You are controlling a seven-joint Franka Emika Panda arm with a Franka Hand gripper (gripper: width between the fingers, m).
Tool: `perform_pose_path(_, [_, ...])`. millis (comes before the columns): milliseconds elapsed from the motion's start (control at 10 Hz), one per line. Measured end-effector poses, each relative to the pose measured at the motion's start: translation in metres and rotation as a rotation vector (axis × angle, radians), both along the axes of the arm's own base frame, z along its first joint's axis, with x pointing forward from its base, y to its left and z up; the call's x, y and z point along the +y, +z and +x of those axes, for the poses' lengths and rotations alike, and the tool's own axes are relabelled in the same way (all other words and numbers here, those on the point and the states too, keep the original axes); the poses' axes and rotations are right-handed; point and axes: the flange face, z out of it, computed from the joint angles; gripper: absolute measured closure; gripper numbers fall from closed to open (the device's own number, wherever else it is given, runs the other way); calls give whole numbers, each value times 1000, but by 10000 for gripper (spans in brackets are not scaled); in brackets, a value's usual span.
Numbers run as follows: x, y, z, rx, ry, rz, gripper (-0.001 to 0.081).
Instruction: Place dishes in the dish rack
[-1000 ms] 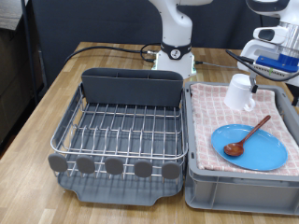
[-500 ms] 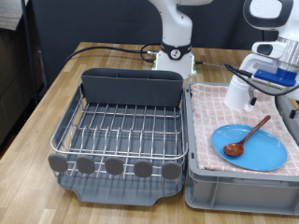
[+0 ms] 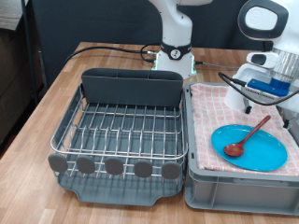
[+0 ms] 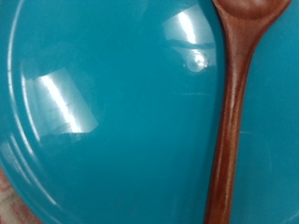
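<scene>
The light-blue plate lies on the pink checked cloth in the grey bin, with the reddish-brown wooden spoon resting across it. My gripper hangs low over the far part of the bin, just above and behind the plate. The white mug stood there and is now partly hidden behind my hand. The wrist view is filled by the plate with the spoon across it; no fingers show there. The dish rack, with its wire grid and tall cutlery box, holds no dishes.
The grey bin with the pink checked cloth stands at the exterior view's right, touching the rack. The robot base and cables are behind the rack on the wooden table.
My arm has come down and to the exterior view's left, over the bin. It now covers part of the mug, which showed plainly one second ago.
</scene>
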Motion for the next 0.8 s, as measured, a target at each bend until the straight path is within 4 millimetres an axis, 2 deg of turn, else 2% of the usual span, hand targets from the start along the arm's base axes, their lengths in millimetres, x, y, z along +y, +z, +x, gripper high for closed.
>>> perform_pose_path(800, [-13,-40,-5,-34,-54,38,4])
